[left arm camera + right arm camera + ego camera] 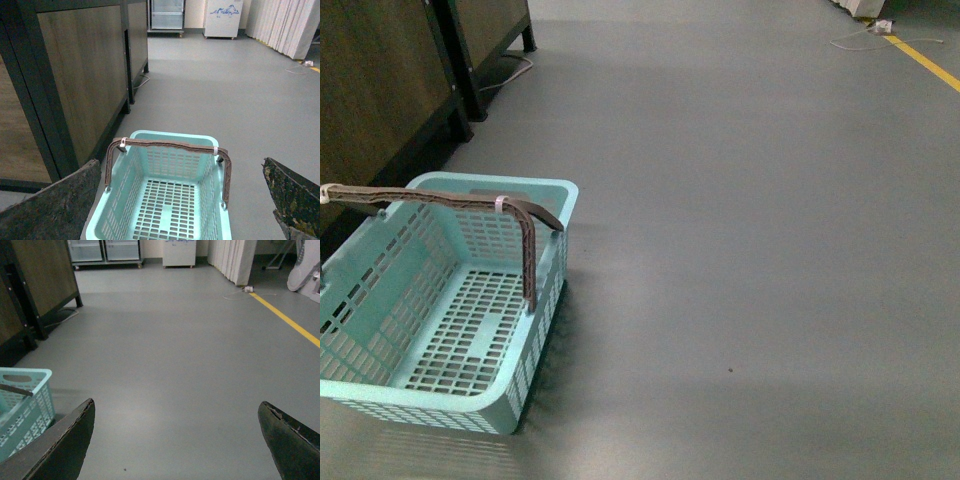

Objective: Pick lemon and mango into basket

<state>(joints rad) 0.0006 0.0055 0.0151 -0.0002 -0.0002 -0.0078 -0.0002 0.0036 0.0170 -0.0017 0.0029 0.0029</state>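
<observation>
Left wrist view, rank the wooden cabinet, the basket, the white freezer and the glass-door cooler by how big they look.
Largest: wooden cabinet.
Next: basket.
Smallest: white freezer and glass-door cooler, which look alike; both are far off and cropped, so I won't rank them.

1. left gripper (180,167): both fingers (55,205) run off frame at the lower corners. Only the spread tips show.
2. right gripper (175,410): fingers likewise cropped, tips set wide apart.
3. basket (170,136): end nearest the left gripper cut by the frame edge. Beside the right gripper only one corner shows.
4. white object (247,288) on the cable (235,296), far ahead of the right gripper: too small to tell.
</observation>
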